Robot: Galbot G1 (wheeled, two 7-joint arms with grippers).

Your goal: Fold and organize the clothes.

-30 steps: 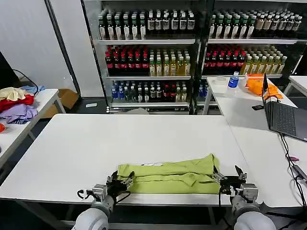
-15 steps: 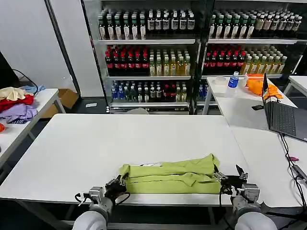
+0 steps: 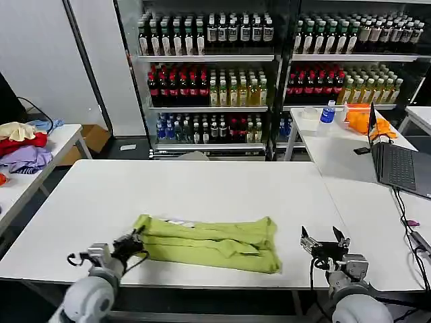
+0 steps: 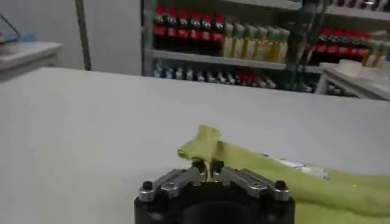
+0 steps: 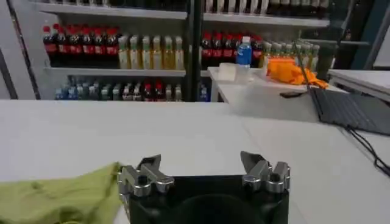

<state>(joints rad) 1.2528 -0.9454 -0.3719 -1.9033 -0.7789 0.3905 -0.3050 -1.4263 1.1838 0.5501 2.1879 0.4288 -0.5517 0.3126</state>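
The left pincer (image 3: 133,240) is clamped on the left end of the lime-green shirt (image 3: 209,242), which lies as a folded band near the tabletop (image 3: 202,188) front edge. The right pincer (image 3: 322,241), jaws apart, waits just off the shirt's right end. Pulling low and steadily should keep the folds from slipping.

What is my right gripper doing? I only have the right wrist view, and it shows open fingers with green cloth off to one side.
Observer: The right gripper is open and apart from the lime-green shirt, which lies folded in a long band on the white table.
Operator: Is the left one holding it?
Observer: Yes. The left gripper is shut on the shirt's end, with a tip of cloth standing up between its fingers.
Operator: Where is that end?
Observer: At the band's end on the robot's left, near the table's front edge. The band runs at a slight slant.
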